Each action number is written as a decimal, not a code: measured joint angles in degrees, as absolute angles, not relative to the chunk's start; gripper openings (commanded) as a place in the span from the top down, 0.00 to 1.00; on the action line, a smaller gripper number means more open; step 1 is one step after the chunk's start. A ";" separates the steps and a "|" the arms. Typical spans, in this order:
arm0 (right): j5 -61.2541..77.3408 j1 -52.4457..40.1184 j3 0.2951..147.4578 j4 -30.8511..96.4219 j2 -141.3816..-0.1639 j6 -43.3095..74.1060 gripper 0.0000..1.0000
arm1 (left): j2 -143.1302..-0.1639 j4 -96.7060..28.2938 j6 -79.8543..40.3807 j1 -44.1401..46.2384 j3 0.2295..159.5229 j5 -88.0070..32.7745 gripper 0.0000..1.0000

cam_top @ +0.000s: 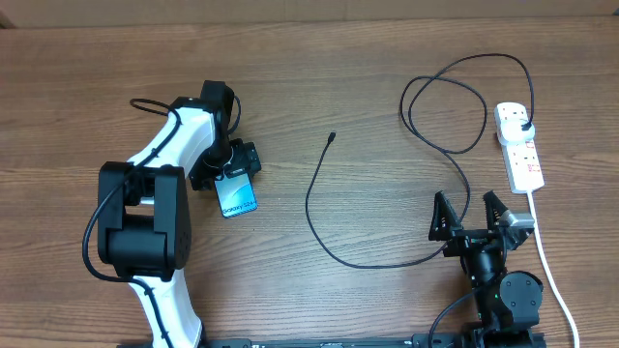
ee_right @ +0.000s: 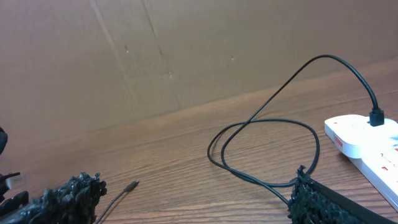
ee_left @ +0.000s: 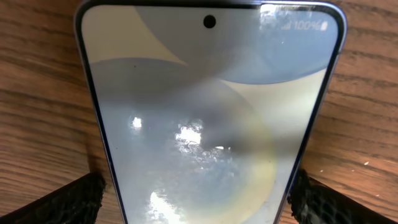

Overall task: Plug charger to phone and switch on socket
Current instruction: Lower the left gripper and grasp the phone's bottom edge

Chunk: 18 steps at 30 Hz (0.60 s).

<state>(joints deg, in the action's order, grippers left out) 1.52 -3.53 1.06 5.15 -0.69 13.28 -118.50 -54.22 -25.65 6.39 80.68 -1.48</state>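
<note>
The phone (cam_top: 238, 196) lies on the wooden table at the left with its screen lit, and it fills the left wrist view (ee_left: 205, 124). My left gripper (cam_top: 232, 174) is open, with one finger on each side of the phone's middle. The charger (cam_top: 314, 208) is a thin black cable. Its connector tip (cam_top: 332, 136) lies free at mid-table and also shows in the right wrist view (ee_right: 129, 185). Its black plug (cam_top: 523, 126) sits in the white socket strip (cam_top: 520, 159) at the far right. My right gripper (cam_top: 471, 215) is open and empty near the front edge.
The cable makes loose loops (cam_top: 445, 106) left of the strip, also seen in the right wrist view (ee_right: 267, 124). The strip's white lead (cam_top: 546, 256) runs toward the front edge, past the right arm. A cardboard wall (ee_right: 155, 56) stands behind the table.
</note>
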 measured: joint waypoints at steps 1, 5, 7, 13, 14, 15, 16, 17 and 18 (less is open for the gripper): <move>1.48 -3.53 1.06 5.13 -0.69 13.28 0.00 | -118.50 -54.24 -25.52 6.39 80.64 -1.23 0.10; 1.50 -3.51 1.06 5.13 -0.69 13.28 0.00 | -118.39 -54.06 -24.95 6.35 80.47 -0.73 0.20; 1.52 -3.53 1.06 5.17 -0.69 13.30 0.00 | -118.34 -54.00 -24.91 6.35 80.42 -0.75 0.22; 1.50 -3.53 1.06 5.13 -0.69 13.30 0.00 | -118.13 -53.76 -24.91 6.35 80.31 -0.60 0.30; 1.52 -3.53 1.06 5.13 -0.69 13.28 0.00 | -118.13 -53.67 -24.91 6.35 80.27 -0.60 0.29; 1.50 -3.53 1.06 5.13 -0.69 13.28 0.00 | -118.10 -53.63 -24.91 6.35 80.27 -0.60 0.28; 1.52 -3.51 1.06 5.17 -0.69 13.26 0.00 | -118.06 -53.56 -24.91 6.35 80.23 -0.60 0.28; 1.50 -3.53 1.06 5.15 -0.69 13.26 0.00 | -118.06 -53.49 -24.91 6.35 80.20 -0.60 0.27; 1.50 -3.53 1.06 5.15 -0.69 13.28 0.00 | -118.06 -53.47 -24.91 6.35 80.20 -0.60 0.27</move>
